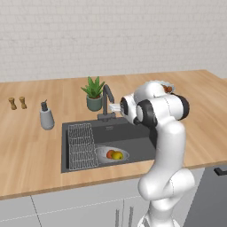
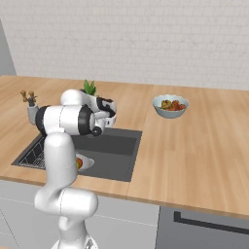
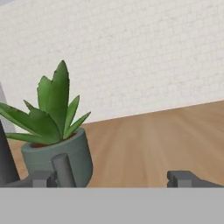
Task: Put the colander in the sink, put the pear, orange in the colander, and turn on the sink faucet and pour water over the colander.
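Note:
The colander [image 1: 103, 152] sits in the dark sink [image 1: 133, 144], beside the wire rack [image 1: 81, 146]. Inside it lie the orange [image 1: 109, 154] and the pear [image 1: 118, 155], side by side. The faucet [image 1: 107, 102] stands behind the basin, and no water shows at its spout. My gripper [image 1: 115, 107] hovers open just right of the faucet, level with its spout and well above the colander. In the hand view the gripper [image 3: 113, 179] is open and holds nothing. A dark upright rod of the faucet [image 3: 64, 169] stands just inside its left fingertip [image 3: 43, 178]. From the right base view, my arm hides most of the colander [image 2: 86, 162].
A potted plant [image 1: 94, 94] stands directly behind the faucet, close to the hand. A soap dispenser [image 1: 46, 117] and two small shakers [image 1: 17, 103] are on the counter to the left. A pale bowl of mixed fruit [image 2: 170, 106] sits on the counter right of the sink.

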Motion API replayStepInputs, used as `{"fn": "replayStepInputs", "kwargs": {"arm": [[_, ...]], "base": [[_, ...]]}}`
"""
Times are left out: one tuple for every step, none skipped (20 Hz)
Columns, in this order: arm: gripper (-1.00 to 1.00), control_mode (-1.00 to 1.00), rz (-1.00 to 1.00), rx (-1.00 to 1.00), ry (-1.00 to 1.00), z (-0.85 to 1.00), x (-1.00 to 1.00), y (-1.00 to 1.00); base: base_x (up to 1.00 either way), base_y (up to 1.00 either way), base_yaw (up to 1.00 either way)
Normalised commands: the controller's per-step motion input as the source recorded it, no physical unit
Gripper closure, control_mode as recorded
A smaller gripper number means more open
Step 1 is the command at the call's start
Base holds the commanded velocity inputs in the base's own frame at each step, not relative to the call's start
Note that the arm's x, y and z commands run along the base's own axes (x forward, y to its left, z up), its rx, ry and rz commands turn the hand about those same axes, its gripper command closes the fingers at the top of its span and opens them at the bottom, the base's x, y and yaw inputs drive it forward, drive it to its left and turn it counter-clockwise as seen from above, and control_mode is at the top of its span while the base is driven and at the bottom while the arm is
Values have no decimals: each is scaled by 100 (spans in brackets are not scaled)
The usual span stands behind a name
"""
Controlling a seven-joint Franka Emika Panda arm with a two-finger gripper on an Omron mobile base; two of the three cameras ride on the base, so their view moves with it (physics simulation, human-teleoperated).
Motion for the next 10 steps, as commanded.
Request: {"fn": "replayStepInputs", "kwargs": {"arm": [[-100,-100,0,0,0,0,11,13],[-100,-100,0,0,1,0,10,16],[-100,-100,0,0,1,0,9,16],[-100,-100,0,0,0,0,6,16],[-100,-100,0,0,0,0,1,17],[-100,-100,0,0,0,0,0,20],[-100,-100,0,0,0,0,0,24],[-100,-100,0,0,1,0,0,24],[-100,-100,0,0,0,0,0,25],[-100,-100,0,0,0,0,0,24]], "base": [[0,0,0],[0,0,0],[0,0,0],[0,0,0],[0,0,0],[0,0,0],[0,0,0],[0,0,0],[0,0,0],[0,0,0]]}}
